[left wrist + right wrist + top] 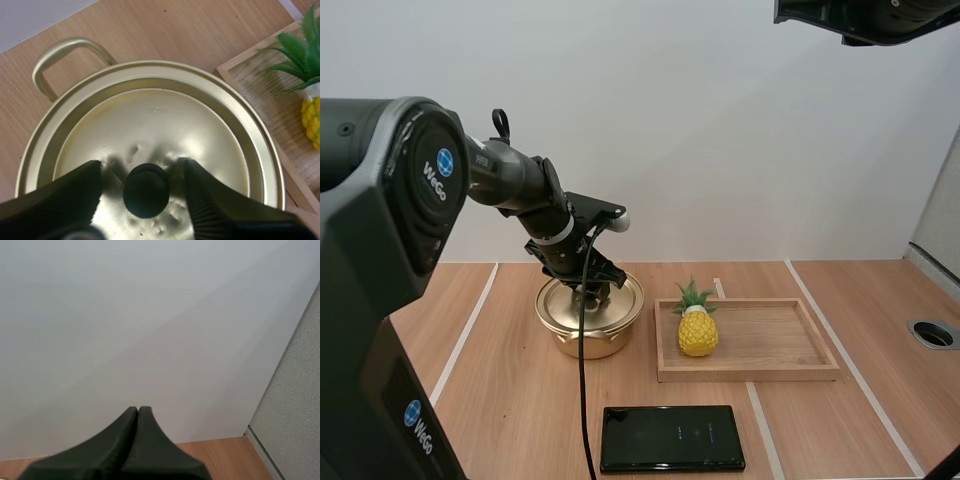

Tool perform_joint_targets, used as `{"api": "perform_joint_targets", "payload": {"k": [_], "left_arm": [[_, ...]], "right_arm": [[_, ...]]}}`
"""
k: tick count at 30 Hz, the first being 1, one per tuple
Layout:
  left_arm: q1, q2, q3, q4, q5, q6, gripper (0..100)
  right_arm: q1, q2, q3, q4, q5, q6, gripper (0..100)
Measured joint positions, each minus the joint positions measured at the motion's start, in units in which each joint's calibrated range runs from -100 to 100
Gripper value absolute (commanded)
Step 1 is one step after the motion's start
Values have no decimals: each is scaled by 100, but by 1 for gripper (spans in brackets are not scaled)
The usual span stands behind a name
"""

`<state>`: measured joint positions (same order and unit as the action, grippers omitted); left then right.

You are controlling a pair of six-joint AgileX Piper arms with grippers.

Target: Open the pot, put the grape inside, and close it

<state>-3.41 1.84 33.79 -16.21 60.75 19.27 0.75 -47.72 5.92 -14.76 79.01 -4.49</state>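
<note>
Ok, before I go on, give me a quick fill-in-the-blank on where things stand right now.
1. The left gripper has its open fingers on either side of the lid's black ____.
2. The lid sits ____ the gold pot.
3. The fruit standing in the wooden tray is a ____.
4. The right gripper, up off the table, is ____ on nothing.

Missing words: knob; on; pineapple; shut.

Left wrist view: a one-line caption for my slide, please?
Open left end effector straddles the black knob of the golden pot lid.
</note>
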Motion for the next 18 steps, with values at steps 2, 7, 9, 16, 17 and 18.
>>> {"api": "perform_joint_targets", "payload": {"k": [2, 7, 9, 16, 17, 18], "left_arm": [[0, 0, 0, 9, -22, 0, 100], [0, -82, 0, 80, 101, 0, 100], [0, -126, -13, 132, 195, 0, 100], [0, -581, -396, 181, 233, -185, 100], [0, -655, -472, 181, 233, -235, 100], [0, -732, -556, 181, 233, -281, 100]], "right_arm": [[0, 0, 0, 0, 0, 0, 0], [0, 0, 0, 0, 0, 0, 0], [0, 0, 0, 0, 0, 0, 0], [0, 0, 0, -10, 0, 0, 0], [0, 0, 0, -10, 0, 0, 0], [0, 0, 0, -21, 0, 0, 0]]}}
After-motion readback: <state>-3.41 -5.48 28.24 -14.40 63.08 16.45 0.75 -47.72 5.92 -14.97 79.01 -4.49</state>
